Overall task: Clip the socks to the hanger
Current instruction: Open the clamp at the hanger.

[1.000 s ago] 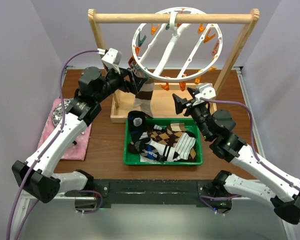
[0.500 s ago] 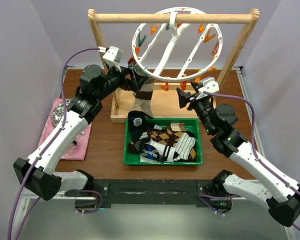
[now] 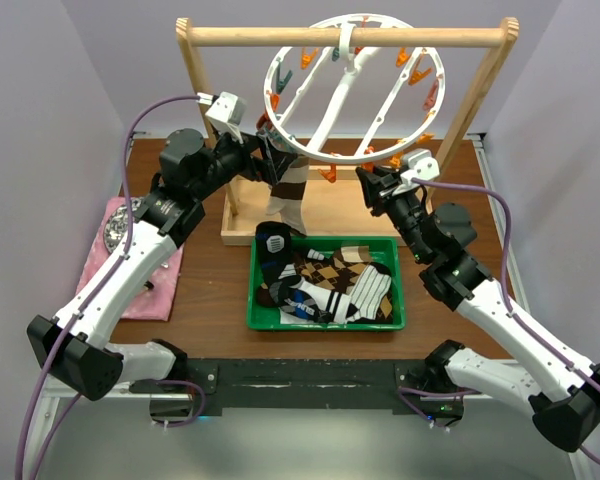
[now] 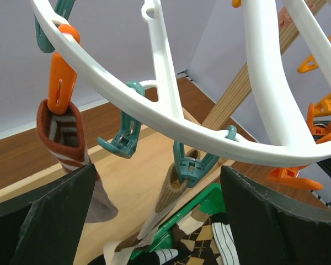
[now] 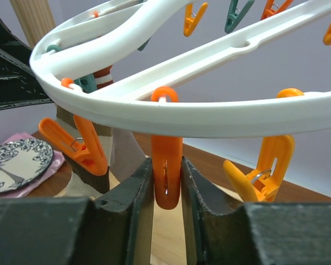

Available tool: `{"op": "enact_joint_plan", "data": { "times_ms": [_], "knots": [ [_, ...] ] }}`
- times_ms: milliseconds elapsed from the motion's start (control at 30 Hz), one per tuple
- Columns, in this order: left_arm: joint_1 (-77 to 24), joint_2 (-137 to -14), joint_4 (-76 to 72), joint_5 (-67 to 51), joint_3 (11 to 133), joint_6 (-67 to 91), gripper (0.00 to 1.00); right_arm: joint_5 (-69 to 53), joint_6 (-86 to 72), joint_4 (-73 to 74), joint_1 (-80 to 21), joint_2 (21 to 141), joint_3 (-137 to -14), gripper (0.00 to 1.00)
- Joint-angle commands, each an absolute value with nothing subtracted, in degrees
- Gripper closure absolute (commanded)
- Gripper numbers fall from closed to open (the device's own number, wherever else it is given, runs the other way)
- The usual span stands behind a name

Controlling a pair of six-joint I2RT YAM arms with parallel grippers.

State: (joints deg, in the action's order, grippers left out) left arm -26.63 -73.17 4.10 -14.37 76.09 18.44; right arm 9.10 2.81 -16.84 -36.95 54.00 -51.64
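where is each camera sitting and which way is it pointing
Top external: above and behind the arms, looking down at the hanger on its wooden frame and the green bin; both arms show.
Left wrist: on the left arm, looking forward and down at the hanger ring; the left gripper's fingers, wide apart, frame the bottom.
Right wrist: on the right arm, looking forward and slightly down at the ring's rim; the right gripper's fingers pinch an orange peg.
Shared: both wrist views show the white ring up close.
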Motion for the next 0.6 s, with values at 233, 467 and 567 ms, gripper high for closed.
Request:
{"op": "enact_joint_plan", "data": {
  "times_ms": [233,467,567],
  "knots": [
    [-25.4,-69.18,6.05,-18.01,77.87,16.88,0.0,1.51,-2.28,-16.0,-36.65,55.46,-55.81,0.89],
    [-24.96,-63.29,10.11,-22.32,78.14,18.19,0.0,0.7,-4.57,-13.36,-37.18,60.28,-60.64,0.95],
    [-24.79,-62.14,8.97,-27.76,77.61,21.09,0.0,1.75,-4.75,-13.88,-38.93,63.09,-62.31,0.95]
  ]
}}
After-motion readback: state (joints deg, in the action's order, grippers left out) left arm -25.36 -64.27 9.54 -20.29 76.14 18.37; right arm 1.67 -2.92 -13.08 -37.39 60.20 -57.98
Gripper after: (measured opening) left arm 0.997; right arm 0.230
